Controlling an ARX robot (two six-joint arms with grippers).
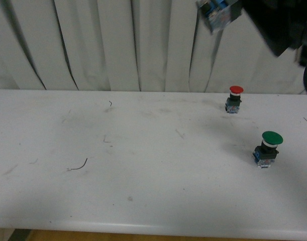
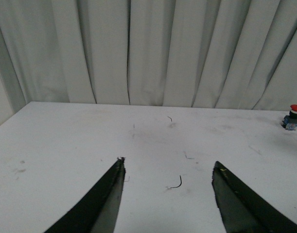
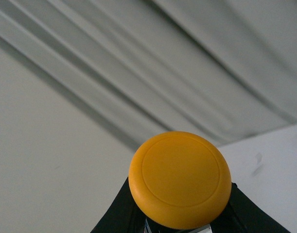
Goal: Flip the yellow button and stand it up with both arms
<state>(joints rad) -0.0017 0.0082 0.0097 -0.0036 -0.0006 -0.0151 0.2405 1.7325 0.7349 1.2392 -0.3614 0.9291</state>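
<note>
To your left, the left tool [image 2: 169, 164] is held level well above the worktop [image 1: 143, 191] with its fingers [image 2: 109, 199] spread wide and nothing between them. I judge it is posed to receive, not to pick. The bare worktop beneath it looks like a fair place for the standing.

Further right, high above the worktop and in front of the curtain [image 1: 118, 45], the right tool [image 1: 239, 7] clamps the yellow button [image 3: 180, 178]. Its black fingers close on the body just behind the cap. The cap faces back toward the wrist, and the blue-and-clear block [image 1: 217, 14] points outward to the left. That grip leaves the block end free, which I read as an offer for a handover that turns the button over.

Below it the red button [image 1: 236, 98] stands upright. The green button [image 1: 268, 147], nearer you and further right, is upright too. Both are well apart from either tool, so steer clear of them.
</note>
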